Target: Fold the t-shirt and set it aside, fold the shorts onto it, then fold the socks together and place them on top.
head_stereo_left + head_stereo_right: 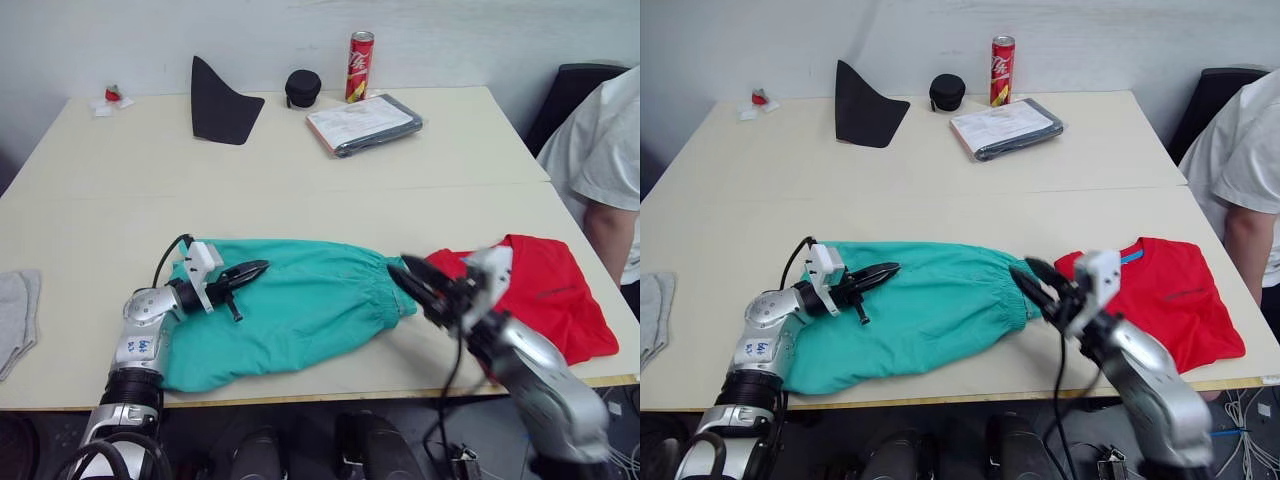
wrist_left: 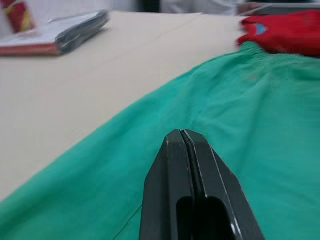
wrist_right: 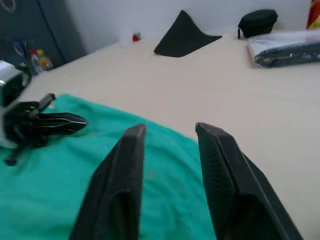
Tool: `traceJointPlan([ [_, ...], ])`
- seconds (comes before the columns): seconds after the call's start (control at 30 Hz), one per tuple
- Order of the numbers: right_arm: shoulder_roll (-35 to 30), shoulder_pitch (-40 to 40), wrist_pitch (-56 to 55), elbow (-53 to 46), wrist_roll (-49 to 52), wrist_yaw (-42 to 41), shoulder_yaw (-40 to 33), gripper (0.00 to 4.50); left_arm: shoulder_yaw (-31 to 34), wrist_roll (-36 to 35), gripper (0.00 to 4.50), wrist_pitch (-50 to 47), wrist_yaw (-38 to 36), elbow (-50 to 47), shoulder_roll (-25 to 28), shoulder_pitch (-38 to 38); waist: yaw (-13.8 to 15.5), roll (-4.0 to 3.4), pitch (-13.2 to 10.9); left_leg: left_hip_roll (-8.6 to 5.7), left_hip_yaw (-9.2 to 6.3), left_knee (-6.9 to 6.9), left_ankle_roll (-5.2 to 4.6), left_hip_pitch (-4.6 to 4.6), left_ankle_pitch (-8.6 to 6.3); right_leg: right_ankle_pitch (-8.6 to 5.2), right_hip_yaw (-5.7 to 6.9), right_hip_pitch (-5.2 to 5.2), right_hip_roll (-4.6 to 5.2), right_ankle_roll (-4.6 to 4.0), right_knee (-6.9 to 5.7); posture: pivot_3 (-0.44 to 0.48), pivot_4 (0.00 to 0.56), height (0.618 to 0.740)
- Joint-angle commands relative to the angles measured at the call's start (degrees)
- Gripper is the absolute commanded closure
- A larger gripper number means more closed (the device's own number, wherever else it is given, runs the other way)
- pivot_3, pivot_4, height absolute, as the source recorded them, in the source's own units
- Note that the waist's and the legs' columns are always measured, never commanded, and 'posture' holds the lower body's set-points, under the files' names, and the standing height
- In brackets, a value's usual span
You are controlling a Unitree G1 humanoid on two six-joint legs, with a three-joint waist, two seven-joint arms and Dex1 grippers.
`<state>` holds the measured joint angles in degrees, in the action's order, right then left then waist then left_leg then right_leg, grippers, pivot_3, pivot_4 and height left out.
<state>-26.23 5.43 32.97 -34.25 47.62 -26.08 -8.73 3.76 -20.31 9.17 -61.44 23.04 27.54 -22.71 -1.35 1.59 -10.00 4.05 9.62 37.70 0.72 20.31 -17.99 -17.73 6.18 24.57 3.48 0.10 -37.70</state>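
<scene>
Desk (image 1: 300, 170): shorts (image 1: 300, 305) spread flat near your front edge, ready for folding.
T-shirt (image 1: 1170, 295): folded, parked at right edge.
Left gripper (image 1: 248, 272): pinched together, empty, over shorts.
Right gripper (image 1: 1032, 285): fingers apart at waistband.

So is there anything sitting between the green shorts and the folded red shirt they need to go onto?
Nothing visible does. The shorts lie flat with their waistband right beside the t-shirt, and only the open right gripper hovers over that spot.

Head cams look down over table (image 1: 300, 150); wrist cams low, close over shorts (image 2: 240, 125), shared.
</scene>
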Motion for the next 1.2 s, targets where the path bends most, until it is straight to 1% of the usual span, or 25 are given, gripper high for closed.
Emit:
traceJointPlan([
  [0.03, -4.37, 8.77, 11.90, -7.34, 19.75, 11.05, -5.89, 1.46, -3.28, -0.53, 4.50, -0.47, -7.18, -3.10, 0.86, -1.15, -0.02, 0.03, 0.01, -0.02, 0.00, 0.00, -0.03, -0.01, -0.01, 0.00, -0.01, -0.03, 0.02, 0.01, 0.00, 0.000, 0.150, 0.740],
  [0.1, -6.68, 12.37, 14.90, -8.00, 27.48, 16.60, -6.66, 0.69, -4.60, 0.86, 4.50, 0.22, -8.42, -2.68, 0.76, -1.19, -0.15, 0.04, 0.01, -0.07, -0.01, 0.00, -0.10, -0.02, -0.04, 0.02, -0.03, -0.07, 0.05, 0.04, 0.04, 0.000, 0.150, 0.740],
  [0.17, -7.44, 14.59, 17.25, -7.63, 31.76, 24.43, -4.85, 0.04, -6.02, 2.73, 4.50, 2.27, -8.94, -1.33, 0.37, -1.40, -0.43, 0.14, -0.03, -0.08, 0.00, -0.01, -0.25, -0.02, -0.12, 0.02, -0.08, -0.06, 0.04, 0.06, 0.05, 0.000, 0.150, 0.740],
  [0.23, -7.09, 15.30, 18.10, -6.64, 36.39, 32.23, -2.38, 0.01, -6.58, 4.10, 4.50, 3.58, -7.65, -0.09, -0.59, -1.74, -0.39, 0.16, -0.03, -0.06, -0.02, -0.09, -0.35, -0.03, -0.15, 0.02, -0.08, -0.05, 0.00, 0.08, 0.05, 0.000, 0.150, 0.740],
  [0.3, -3.67, 13.22, 15.83, -5.38, 40.64, 37.65, 0.53, 0.01, -7.30, 5.59, 4.50, 4.09, -6.02, 1.39, -1.65, -2.13, -0.32, 0.37, 0.04, -0.08, -0.04, -0.21, -0.29, -0.06, -0.09, -0.02, -0.09, -0.04, -0.02, 0.14, 0.06, 0.000, 0.150, 0.740],
  [0.33, -1.76, 11.47, 14.77, -4.52, 41.58, 39.49, 1.90, 0.01, -7.76, 6.34, 4.50, 4.10, -5.56, 2.13, -2.02, -2.25, -0.26, 0.52, 0.08, -0.09, -0.10, -0.33, -0.27, -0.07, -0.03, -0.04, -0.08, -0.04, -0.03, 0.19, 0.10, 0.000, 0.150, 0.740],
  [0.43, 2.91, 6.59, 12.84, -0.49, 43.42, 46.09, 5.35, 0.01, -8.22, 7.67, 4.50, 4.73, -4.93, 3.59, -2.61, -2.58, -0.30, 0.58, 0.08, -0.08, -0.13, -0.46, -0.23, -0.07, 0.03, -0.07, -0.06, -0.01, -0.07, 0.26, 0.15, 0.000, 0.150, 0.740],
  [0.57, 7.68, 1.06, 11.46, 5.83, 45.20, 54.50, 8.69, 0.01, -8.30, 8.52, 4.50, 5.16, -4.01, 5.42, -2.86, -3.06, -0.30, 0.73, 0.18, -0.10, -0.13, -0.49, -0.18, -0.08, 0.07, -0.06, -0.07, -0.03, -0.02, 0.26, 0.17, 0.000, 0.150, 0.740],
  [0.7, 15.82, -5.55, 7.04, 11.51, 48.27, 62.45, 10.11, 0.01, -7.96, 8.27, 4.50, 5.08, -4.20, 8.39, -2.84, -4.19, -0.50, 1.00, 0.34, -0.07, -0.12, -0.51, -0.21, -0.10, 0.09, -0.04, -0.08, -0.14, -0.03, 0.23, 0.16, 0.000, 0.150, 0.740],
  [0.77, 18.37, -7.91, 6.57, 14.17, 48.24, 64.41, 10.51, 0.01, -8.30, 8.37, 4.50, 5.30, -5.27, 9.44, -2.52, -4.63, -0.56, 0.98, 0.35, -0.03, -0.11, -0.54, -0.22, -0.09, 0.14, -0.04, -0.09, -0.19, -0.04, 0.23, 0.15, 0.000, 0.150, 0.740],
  [0.83, 19.76, -9.15, 6.74, 15.92, 45.81, 64.16, 11.11, 0.39, -8.36, 8.25, 4.50, 5.34, -6.04, 9.75, -2.30, -4.67, -0.57, 0.94, 0.38, -0.03, -0.11, -0.60, -0.17, -0.10, 0.20, -0.03, -0.09, -0.19, -0.05, 0.21, 0.15, 0.000, 0.150, 0.740],
  [0.9, 21.86, -10.03, 5.03, 17.95, 40.18, 62.68, 11.67, 0.94, -8.18, 7.93, 4.50, 5.10, -6.62, 9.95, -2.20, -4.51, -0.60, 0.88, 0.44, -0.03, -0.12, -0.63, -0.15, -0.11, 0.21, -0.03, -0.09, -0.18, -0.04, 0.19, 0.14, 0.000, 0.150, 0.740],
  [1.03, 24.30, -10.36, 0.60, 19.91, 27.96, 57.27, 11.66, 2.45, -8.13, 7.79, 4.50, 4.81, -7.13, 9.66, -2.20, -4.06, -0.83, 0.69, 0.58, -0.01, -0.12, -0.65, -0.12, -0.11, 0.23, -0.04, -0.08, -0.17, -0.06, 0.19, 0.13, 0.000, 0.150, 0.740],
  [1.07, 24.87, -10.02, -0.19, 19.95, 26.31, 56.14, 11.29, 2.88, -7.98, 7.74, 4.50, 4.71, -6.92, 9.45, -2.22, -3.86, -0.82, 0.68, 0.60, -0.01, -0.12, -0.64, -0.12, -0.11, 0.23, -0.04, -0.08, -0.17, -0.06, 0.20, 0.13, 0.000, 0.150, 0.740],
  [1.1, 25.63, -9.71, -1.18, 19.98, 24.98, 55.07, 10.68, 3.17, -7.89, 7.76, 4.50, 4.66, -6.69, 9.10, -2.18, -3.60, -0.81, 0.66, 0.61, -0.01, -0.12, -0.64, -0.12, -0.12, 0.23, -0.04, -0.08, -0.16, -0.06, 0.20, 0.13, 0.000, 0.150, 0.740],
  [1.13, 26.28, -9.44, -1.84, 19.82, 24.27, 54.18, 10.02, 3.61, -7.69, 7.62, 4.50, 4.52, -6.34, 8.52, -2.14, -3.23, -0.82, 0.69, 0.67, -0.02, -0.12, -0.64, -0.13, -0.13, 0.22, -0.04, -0.08, -0.15, -0.05, 0.20, 0.13, 0.000, 0.150, 0.740],
  [1.2, 27.02, -9.16, -2.50, 19.31, 22.60, 52.73, 9.10, 4.25, -6.94, 6.96, 4.50, 3.84, -5.45, 6.92, -2.12, -2.43, -0.85, 0.81, 0.82, 0.00, -0.13, -0.67, -0.12, -0.12, 0.22, -0.04, -0.08, -0.16, -0.05, 0.20, 0.14, 0.000, 0.150, 0.740],
])
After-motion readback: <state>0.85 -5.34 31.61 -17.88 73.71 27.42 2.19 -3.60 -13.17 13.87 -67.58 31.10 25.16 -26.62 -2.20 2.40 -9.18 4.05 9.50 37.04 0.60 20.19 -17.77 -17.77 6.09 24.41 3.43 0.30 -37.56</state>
